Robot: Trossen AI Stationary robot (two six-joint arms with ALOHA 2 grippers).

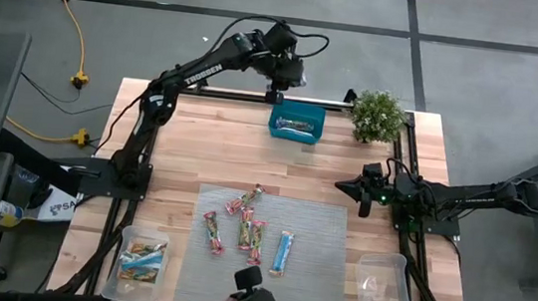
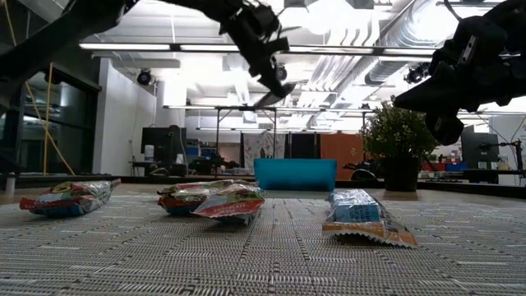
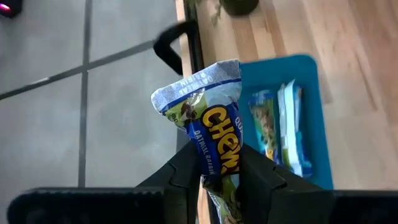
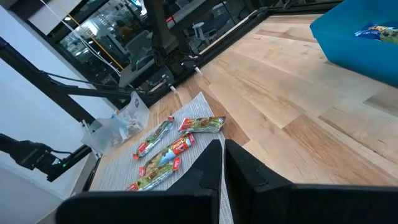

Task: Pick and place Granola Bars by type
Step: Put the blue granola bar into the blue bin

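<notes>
The left gripper (image 3: 219,177) was clamped on a light blue granola bar (image 3: 208,115), holding it up over the far edge of the table just beside the teal box (image 1: 297,121). The right gripper (image 1: 356,191) waited with its fingers pressed together above the bare wood on the right side, holding nothing.

The table (image 1: 209,144) was pale wood planking, with a grey woven mat (image 1: 317,266) laid across its near half. On the mat lay the loose red and green bars (image 1: 246,223) in a small cluster and one light blue bar (image 1: 282,253) just to their right. A clear tub (image 1: 141,262) at the near left corner held several bars; a second clear tub (image 1: 382,288) stood at the near right corner. A potted plant (image 1: 377,115) stood at the far right, near the teal box. Around the table was grey tiled floor with a yellow cable (image 1: 72,20) trailing across it.

The left wrist view showed the printed wrapper in the fingers and light blue bars already lying inside the teal box. The low view showed what the overhead one could not: a large room behind with ceiling ducts (image 2: 394,37), strip lights and desks, and the held bar hanging high above the box. The right wrist view showed the left-hand tub and the red bars from the side
</notes>
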